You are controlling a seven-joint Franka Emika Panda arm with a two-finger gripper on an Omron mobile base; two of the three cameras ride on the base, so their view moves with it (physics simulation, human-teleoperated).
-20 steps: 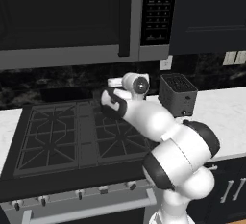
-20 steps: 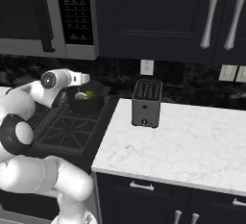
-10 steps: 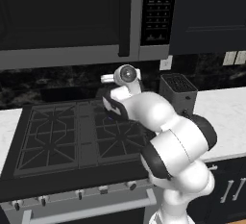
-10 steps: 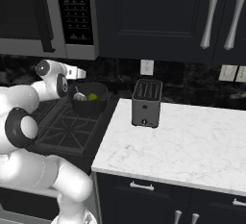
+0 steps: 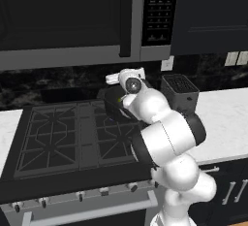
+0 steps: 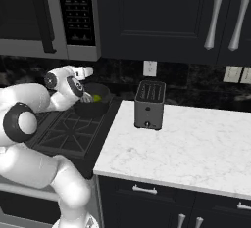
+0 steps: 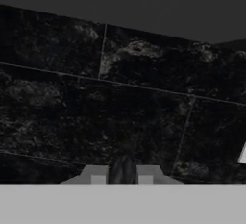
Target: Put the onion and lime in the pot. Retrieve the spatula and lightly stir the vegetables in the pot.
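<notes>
The dark pot stands on the stove's back right burner, also seen behind my arm. The yellow-green lime lies inside it. The onion is hidden from me. My gripper is held level above the pot and faces the dark marble backsplash. Its fingertips stand close together with a thin dark shaft between them, which looks like the spatula's black handle. The spatula's head is out of sight. My hand sits just over the pot's rim.
A boxy dark toaster stands on the white marble counter right of the stove. The microwave hangs low overhead. Dark cabinets line the wall above the counter.
My wrist has swung left and back over the pot, and the hand has turned toward the backsplash. The lime has stayed in the pot.
</notes>
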